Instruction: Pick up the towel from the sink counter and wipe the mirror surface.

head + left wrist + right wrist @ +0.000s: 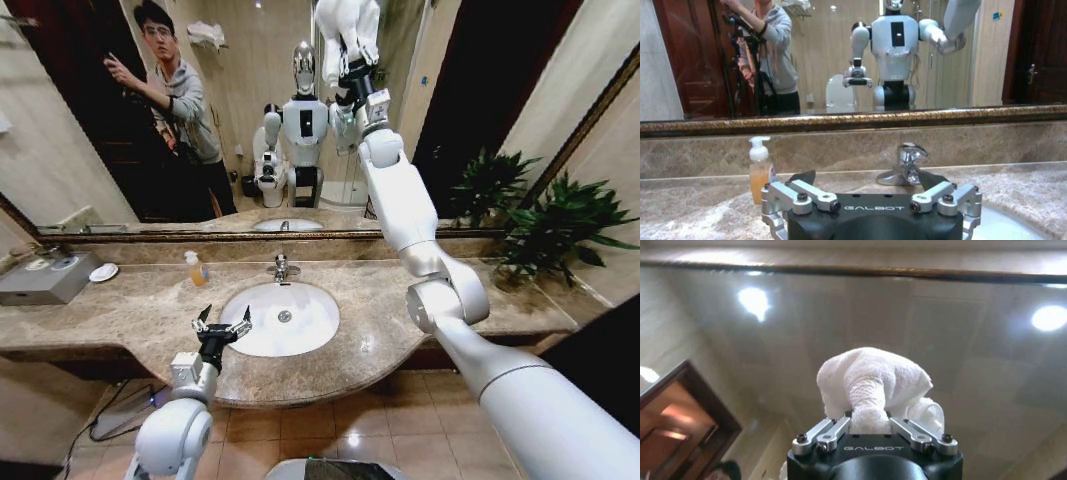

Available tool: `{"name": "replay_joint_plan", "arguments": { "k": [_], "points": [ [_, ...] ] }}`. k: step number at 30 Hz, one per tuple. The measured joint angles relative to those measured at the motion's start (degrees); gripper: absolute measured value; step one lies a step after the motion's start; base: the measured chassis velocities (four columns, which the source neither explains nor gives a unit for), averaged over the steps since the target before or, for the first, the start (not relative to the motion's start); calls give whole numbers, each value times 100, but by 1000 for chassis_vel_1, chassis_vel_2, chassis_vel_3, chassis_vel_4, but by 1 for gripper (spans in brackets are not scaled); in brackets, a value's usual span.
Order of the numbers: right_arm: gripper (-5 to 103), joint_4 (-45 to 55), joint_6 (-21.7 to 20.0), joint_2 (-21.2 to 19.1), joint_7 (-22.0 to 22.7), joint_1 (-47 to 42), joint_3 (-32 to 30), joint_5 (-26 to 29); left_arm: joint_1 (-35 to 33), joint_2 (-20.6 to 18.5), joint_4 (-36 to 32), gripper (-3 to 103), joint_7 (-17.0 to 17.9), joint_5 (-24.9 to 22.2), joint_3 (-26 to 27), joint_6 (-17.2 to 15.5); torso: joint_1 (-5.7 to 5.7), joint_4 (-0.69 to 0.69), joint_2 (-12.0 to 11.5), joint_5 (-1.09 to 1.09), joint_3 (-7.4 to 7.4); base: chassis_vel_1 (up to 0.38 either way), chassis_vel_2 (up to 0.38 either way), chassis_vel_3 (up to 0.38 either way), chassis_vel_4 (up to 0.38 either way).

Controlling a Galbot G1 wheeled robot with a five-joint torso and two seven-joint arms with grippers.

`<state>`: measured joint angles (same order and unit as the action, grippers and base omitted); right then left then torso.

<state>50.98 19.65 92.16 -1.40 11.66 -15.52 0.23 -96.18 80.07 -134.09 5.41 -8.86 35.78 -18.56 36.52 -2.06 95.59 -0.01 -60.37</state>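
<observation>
White arms (400,200); black GALBOT-marked hands (870,195).

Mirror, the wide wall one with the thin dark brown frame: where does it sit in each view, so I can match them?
Head view: the wide wall mirror spans the wall above the speckled marble sink counter.
Left wrist view: the mirror rises behind the chrome tap.
Right wrist view: the mirror lies behind the white cloth towel in the right gripper.
Shared landmark: its dark brown frame.
</observation>
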Motion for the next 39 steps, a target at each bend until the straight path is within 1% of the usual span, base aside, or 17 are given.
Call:
{"name": "replay_joint_plan", "arguments": {
  "k": [2, 4, 5, 7, 8, 10, 11, 13, 17, 20, 23, 30, 32, 33, 35, 37, 39],
  "points": [
    [13, 56, -36, 0, 7, -32, -19, 64, 0, 0, 0, 100, 0, 0, 0, 0, 0, 0, 0, 0, 0, 0, 0, 0, 0],
    [13, 317, -176, -2, 53, -162, -109, 363, 0, 0, 0, 100, 0, 0, 0, 0, 1, 0, 0, 1, 0, 0, 0, 0, 0],
    [13, 317, -176, -2, 53, -162, -109, 363, 0, 0, 0, 100, 0, 0, 0, 0, 1, 0, 0, 1, 0, 0, 0, 0, 0],
    [13, 421, -209, -70, 70, -221, -164, 494, 0, 0, 0, 100, 0, 0, 0, 0, 0, -4, 0, 0, 0, 0, 0, 0, 0],
    [13, 505, -224, -282, 98, -293, -258, 610, 0, 0, 0, 100, 0, 0, 0, 0, 0, -2, 0, 0, 0, 0, 0, 0, 0],
    [13, 534, -227, -369, 104, -321, -293, 644, -1, 0, 0, 100, 0, 0, 0, 0, 0, -1, 0, 1, 0, 0, 0, 0, 0],
    [13, 592, -229, -516, 117, -377, -351, 714, 0, 0, 0, 100, 0, 0, 0, 0, 0, 4, 0, 3, 0, 0, 0, 0, 0],
    [13, 711, -245, -747, 145, -486, -420, 815, 0, 0, 0, 100, 0, 0, 0, 0, 0, 6, 0, 5, 0, 0, 0, 0, 0],
    [13, 813, -265, -981, 210, -631, -534, 872, 0, 1, 0, 100, 0, 0, 0, 0, 0, 2, 0, 3, 0, 0, 0, 0, 0],
    [13, 849, -265, -1010, 228, -708, -578, 854, 0, 0, 0, 100, 0, 0, 0, 0, 0, 2, 0, 2, 0, 0, 0, 0, 0],
    [13, 1009, -278, -940, 225, -850, -512, 826, 0, 0, 0, 100, 0, 0, 0, 0, 0, 1, 0, 2, -1, 0, 0, 0, 0],
    [13, 1457, -297, -419, 24, -1114, -84, 689, 0, 0, 0, 100, 0, 0, 0, 0, 0, -3, 0, -1, 0, 0, 0, 0, 0],
    [13, 1461, -295, -333, -11, -1127, -40, 641, -1, 0, 0, 100, 0, 0, 1, 0, 0, -4, 0, -2, 0, 0, 0, 0, 0],
    [13, 1454, -291, -263, -27, -1135, -13, 604, -1, 0, 0, 100, 0, 0, 0, 0, 0, 2, 0, -1, 0, 0, 0, 0, 0],
    [13, 1303, -241, -44, -90, -1146, 88, 460, 0, 0, 0, 100, 0, 0, 0, 0, -1, -1, 0, -2, 0, 0, 0, 0, 0],
    [13, 1220, -207, -10, -104, -1145, 101, 408, 0, 1, 0, 100, 0, 0, 0, 0, -1, -3, 0, -3, 0, 0, 0, 0, 0],
    [13, 960, -124, 11, -120, -1112, 96, 312, 0, 0, 0, 100, 0, 0, 0, 0, 0, 1, 0, -2, 0, 0, 0, 0, 0]
  ]
}}
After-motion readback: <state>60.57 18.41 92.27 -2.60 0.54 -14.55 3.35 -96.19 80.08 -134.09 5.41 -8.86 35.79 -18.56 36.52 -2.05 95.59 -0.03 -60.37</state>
